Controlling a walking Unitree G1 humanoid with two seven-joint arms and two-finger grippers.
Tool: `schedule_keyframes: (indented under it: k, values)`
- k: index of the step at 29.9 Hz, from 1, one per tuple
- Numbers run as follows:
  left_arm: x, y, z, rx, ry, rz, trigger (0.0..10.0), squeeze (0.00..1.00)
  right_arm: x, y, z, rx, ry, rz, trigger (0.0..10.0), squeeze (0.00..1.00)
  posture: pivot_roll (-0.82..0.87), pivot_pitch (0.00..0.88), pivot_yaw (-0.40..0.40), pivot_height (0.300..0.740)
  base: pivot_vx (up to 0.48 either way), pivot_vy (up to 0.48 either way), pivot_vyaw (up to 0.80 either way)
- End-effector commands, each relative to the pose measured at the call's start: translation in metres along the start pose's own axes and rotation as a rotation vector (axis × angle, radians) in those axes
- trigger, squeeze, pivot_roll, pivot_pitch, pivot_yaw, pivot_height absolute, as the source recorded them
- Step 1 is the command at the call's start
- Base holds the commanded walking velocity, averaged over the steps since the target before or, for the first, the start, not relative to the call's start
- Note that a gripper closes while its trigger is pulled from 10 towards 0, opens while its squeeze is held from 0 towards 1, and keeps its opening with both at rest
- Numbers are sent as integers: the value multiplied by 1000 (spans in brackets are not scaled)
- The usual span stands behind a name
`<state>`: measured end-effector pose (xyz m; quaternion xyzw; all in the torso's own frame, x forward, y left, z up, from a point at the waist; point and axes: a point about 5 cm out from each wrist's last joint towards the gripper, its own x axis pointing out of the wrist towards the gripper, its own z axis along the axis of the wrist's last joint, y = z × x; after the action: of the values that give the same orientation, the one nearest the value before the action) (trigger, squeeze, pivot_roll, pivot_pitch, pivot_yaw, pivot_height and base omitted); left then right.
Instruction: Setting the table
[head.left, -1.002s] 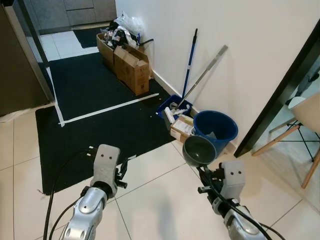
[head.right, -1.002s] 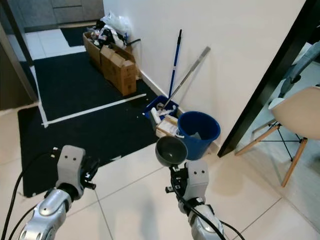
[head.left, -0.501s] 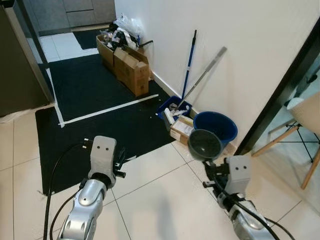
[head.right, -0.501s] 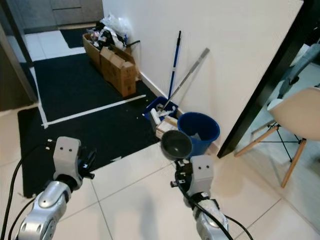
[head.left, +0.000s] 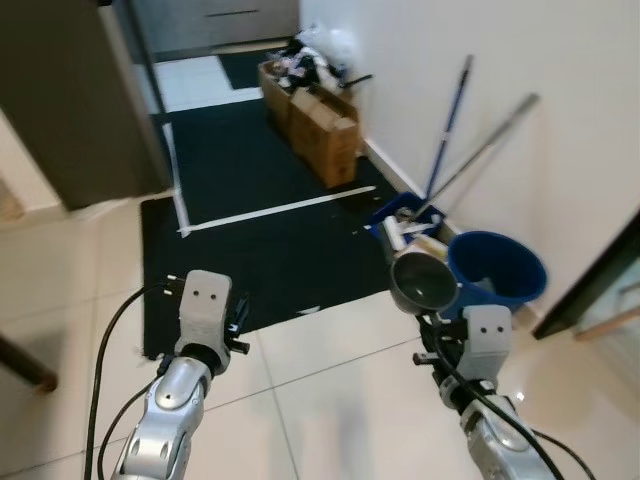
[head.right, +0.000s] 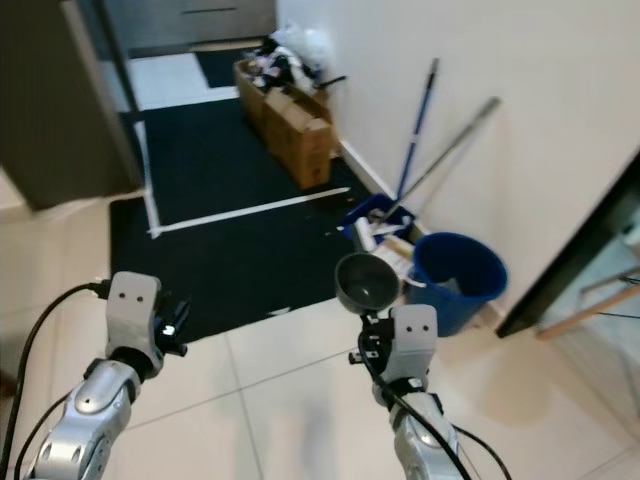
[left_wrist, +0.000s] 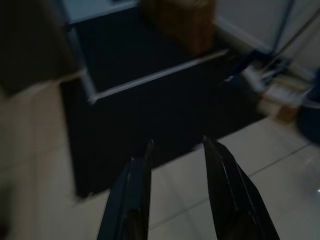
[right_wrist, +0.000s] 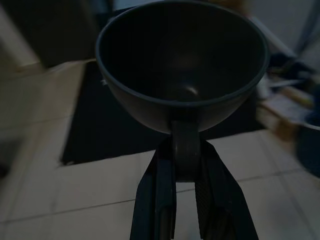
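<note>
Pale glossy tiled floor (head.left: 330, 400) underfoot, no dining tabletop in sight; judged a carrying leg of the job, not placement.

Large black floor mat with a white tape line (head.left: 260, 215), from 12 o'clock round to 10. Dark tall cabinet or door panel (head.left: 70, 100) at 10–11 o'clock.

White wall (head.left: 560, 60) from 1 to 3 o'clock. Against it, cleaning gear parked out of the walkway: round blue plastic bucket (head.left: 497, 268) at 2 o'clock, a blue-handled mop and a grey pole (head.left: 470, 135) leaning on the wall behind it. Brown cardboard boxes stuffed with bags (head.left: 315, 105) at 12–1 o'clock, along the skirting.

Right gripper (right_wrist: 183, 165) raised at about 4 o'clock, fingers clenched either side of the stubby handle of a dark grey round bowl (right_wrist: 182, 65). Bowl sits above the fingertips, mouth tipped toward the camera, looks empty; it shows in front of the bucket in the head views. Held high and forward, probably to keep it clear of the robot's body while walking.

Left gripper (left_wrist: 175, 150) at 7–8 o'clock, low over the mat's edge, fingers (left_wrist: 131, 200) parted with nothing between them. Likely kept free for balance or a second item.
</note>
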<state>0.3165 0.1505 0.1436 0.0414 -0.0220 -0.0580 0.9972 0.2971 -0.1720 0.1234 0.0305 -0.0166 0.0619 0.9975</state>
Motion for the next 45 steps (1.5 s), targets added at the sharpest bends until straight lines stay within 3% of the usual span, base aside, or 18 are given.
schedule_keyframes:
  k: [1, 45]
  values:
    - [-2, 1, -6, 12, 27, 4, 10000, 0, -4, -3, -5, 0, 10, -12, 10000, 0, -2, 136, 92, 740, 0, 0, 800]
    - [0, 1, -8, 18, 36, 3, 10000, 0, -3, -2, -5, -7, 4, 4, 10000, 0, -7, 120, 99, 740, 0, 0, 800]
